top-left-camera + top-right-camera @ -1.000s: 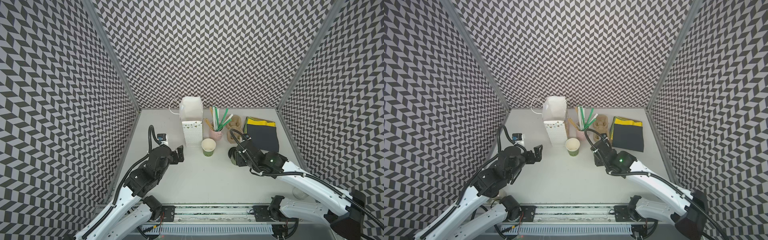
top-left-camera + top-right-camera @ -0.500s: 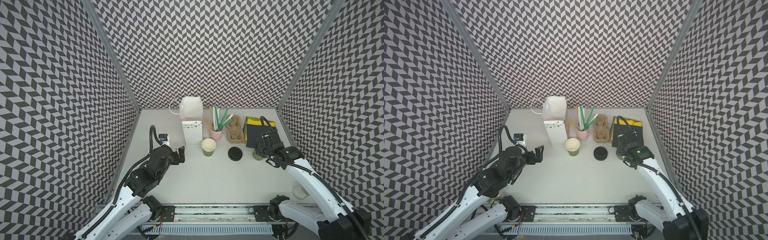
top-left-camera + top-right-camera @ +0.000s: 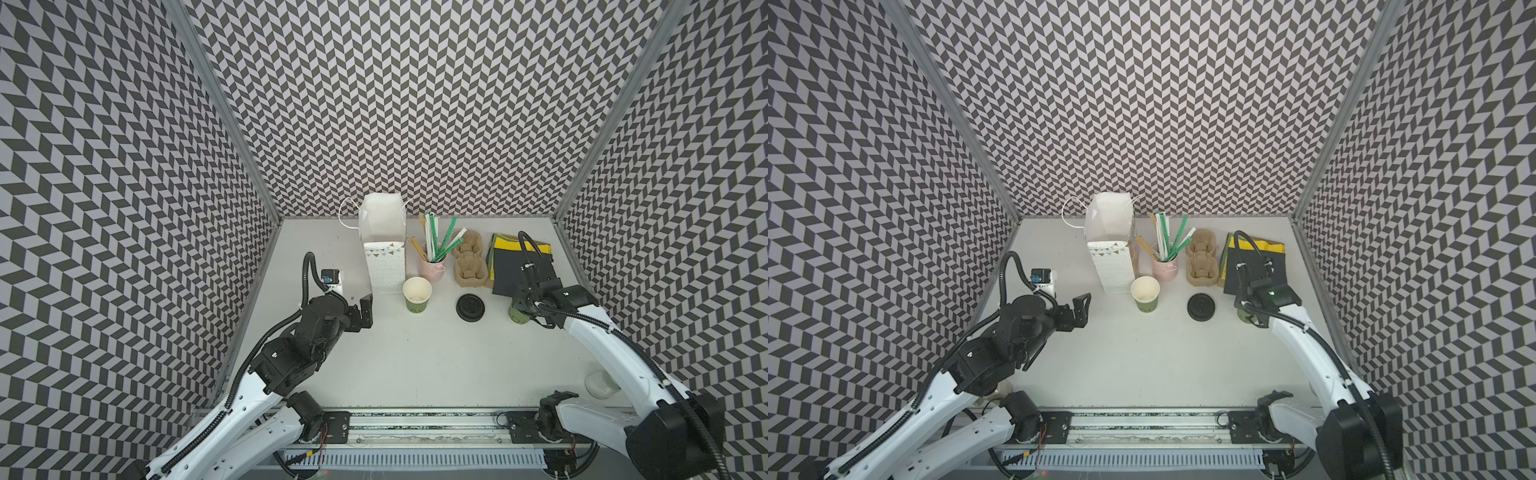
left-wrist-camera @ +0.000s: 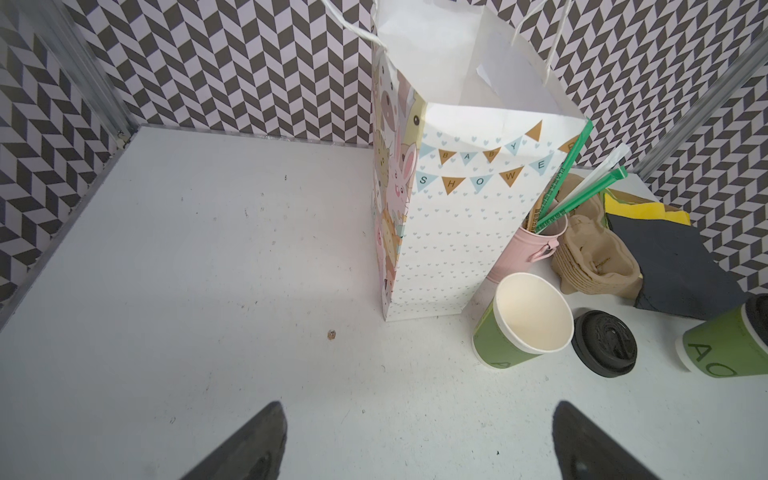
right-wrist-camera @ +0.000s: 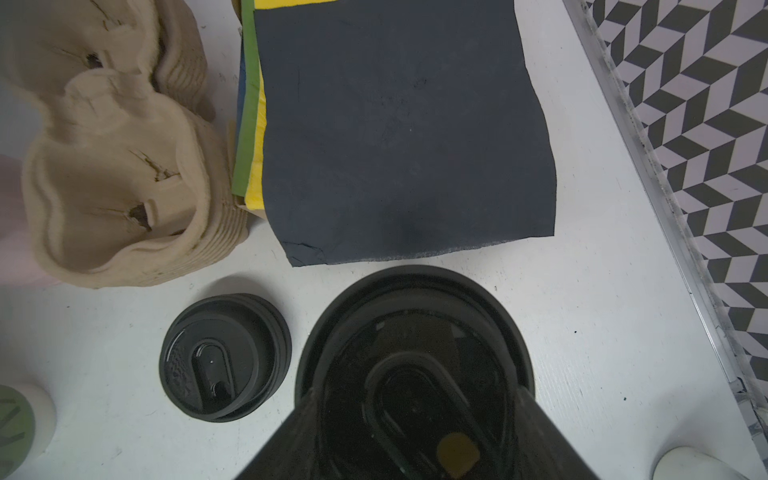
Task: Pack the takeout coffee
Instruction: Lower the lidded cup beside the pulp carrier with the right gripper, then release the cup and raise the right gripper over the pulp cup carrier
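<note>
The takeout coffee (image 3: 516, 316) (image 3: 1246, 318) is a green paper cup standing at the right of the table, in front of the dark napkins. On its top is a black lid (image 5: 415, 316). My right gripper (image 3: 524, 306) (image 5: 415, 399) comes down from above and is shut on this lid, one finger on each side. Most of the cup is hidden under the wrist. In the left wrist view the cup (image 4: 723, 351) shows at the edge with a dark top. My left gripper (image 3: 362, 309) (image 4: 415, 411) hovers open and empty, left of the paper bag (image 3: 384, 257).
An open green cup (image 3: 417, 294) stands by the bag, and a stack of black lids (image 3: 470, 306) lies between the two cups. Behind are a pink cup of straws (image 3: 432, 266), cardboard carriers (image 3: 469, 266) and napkins (image 3: 513, 270). A small white object (image 3: 598, 380) sits front right.
My right gripper has swung from the lid stack in the middle to the right, carrying the green cup with its black lid. The left arm has stayed still.
</note>
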### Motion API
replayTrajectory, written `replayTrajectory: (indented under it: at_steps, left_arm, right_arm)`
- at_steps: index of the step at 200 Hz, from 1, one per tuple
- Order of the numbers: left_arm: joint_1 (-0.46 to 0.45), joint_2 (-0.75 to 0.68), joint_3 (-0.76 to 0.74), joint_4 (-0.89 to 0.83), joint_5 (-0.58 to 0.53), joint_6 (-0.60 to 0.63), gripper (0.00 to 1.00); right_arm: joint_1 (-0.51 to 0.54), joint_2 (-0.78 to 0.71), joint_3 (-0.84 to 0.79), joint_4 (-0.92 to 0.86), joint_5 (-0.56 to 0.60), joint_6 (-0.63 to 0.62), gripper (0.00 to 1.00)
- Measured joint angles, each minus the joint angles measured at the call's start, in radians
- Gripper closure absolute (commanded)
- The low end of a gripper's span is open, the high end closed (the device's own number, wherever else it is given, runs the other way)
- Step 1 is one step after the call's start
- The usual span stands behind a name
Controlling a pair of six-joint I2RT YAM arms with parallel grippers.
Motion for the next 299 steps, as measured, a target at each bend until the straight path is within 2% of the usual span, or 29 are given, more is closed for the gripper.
replayTrajectory:
  at_steps: [131, 181, 216, 249, 274, 299]
  left_arm:
    - [-0.037, -0.008, 0.0, -0.001, -0.028, -0.001, 0.0]
    - [-0.052, -0.009, 0.0, -0.004, -0.041, -0.003, 0.0]
    - [-0.052, -0.016, 0.0, -0.005, -0.046, -0.003, 0.0]
    - [-0.052, -0.01, 0.0, -0.005, -0.046, -0.003, 0.0]
    - [-0.052, -0.006, 0.0, -0.004, -0.046, -0.003, 0.0]
    - [-0.051, -0.006, 0.0, -0.004, -0.046, -0.004, 0.0]
  right_arm:
    - [-0.002, 0.051, -0.006, 0.013, -0.007, -0.003, 0.2]
    - [-0.002, 0.113, 0.066, -0.03, 0.014, -0.003, 0.18]
    - [-0.002, 0.097, 0.105, -0.031, 0.014, -0.011, 0.18]
    - [0.009, 0.095, 0.153, -0.031, -0.05, -0.043, 0.22]
    - [0.088, 0.112, 0.231, -0.02, -0.067, -0.052, 0.24]
    - [0.159, 0.212, 0.334, 0.019, -0.089, -0.053, 0.27]
